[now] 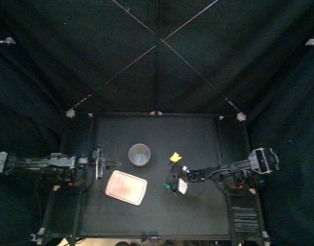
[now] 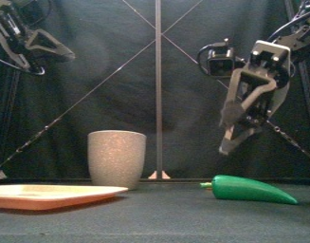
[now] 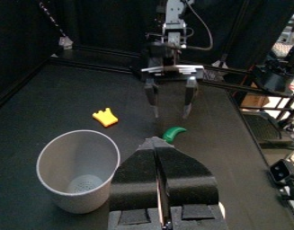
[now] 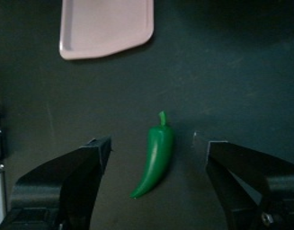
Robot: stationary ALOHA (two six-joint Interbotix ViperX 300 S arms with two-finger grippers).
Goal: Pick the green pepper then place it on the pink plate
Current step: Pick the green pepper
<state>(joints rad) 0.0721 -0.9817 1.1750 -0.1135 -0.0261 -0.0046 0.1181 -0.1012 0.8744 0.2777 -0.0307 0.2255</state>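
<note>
Right wrist view: right hand (image 4: 157, 145), jaws apart, above green pepper (image 4: 153, 163).

Right pincer (image 4: 157, 142) spread wide, left pincer (image 3: 159, 154) closed.

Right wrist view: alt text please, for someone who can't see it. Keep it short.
A green pepper lies flat on the black table, centred between the open jaws of the right gripper, neither jaw touching it. The pink plate lies beyond the pepper, apart from it, with nothing on the part in view.
</note>
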